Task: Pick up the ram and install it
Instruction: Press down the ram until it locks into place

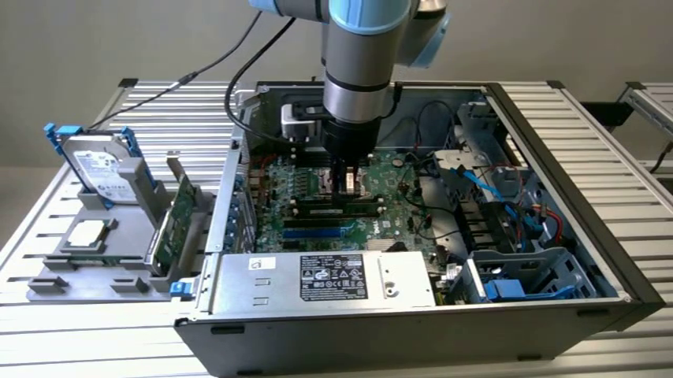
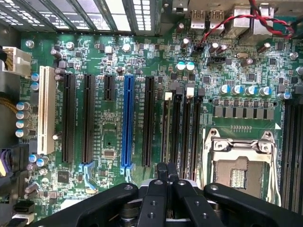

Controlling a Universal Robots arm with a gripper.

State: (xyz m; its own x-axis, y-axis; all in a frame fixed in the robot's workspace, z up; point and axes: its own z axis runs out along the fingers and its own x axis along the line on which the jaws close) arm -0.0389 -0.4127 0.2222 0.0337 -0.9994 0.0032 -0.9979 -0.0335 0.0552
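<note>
Hand (image 2: 166,171) pinched closed above motherboard (image 2: 142,123) memory slots (image 2: 182,127).

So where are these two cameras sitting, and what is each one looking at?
Exterior view: off the arm, raised, looking down into the open computer case on a slatted table; the robot's arm reaches down to the motherboard.
Wrist view: on the wrist, facing straight onto the motherboard's slots, among them a blue slot, and the empty processor socket; the shut claw shows at the picture's edge.
Shared: the motherboard and the claw.
</note>
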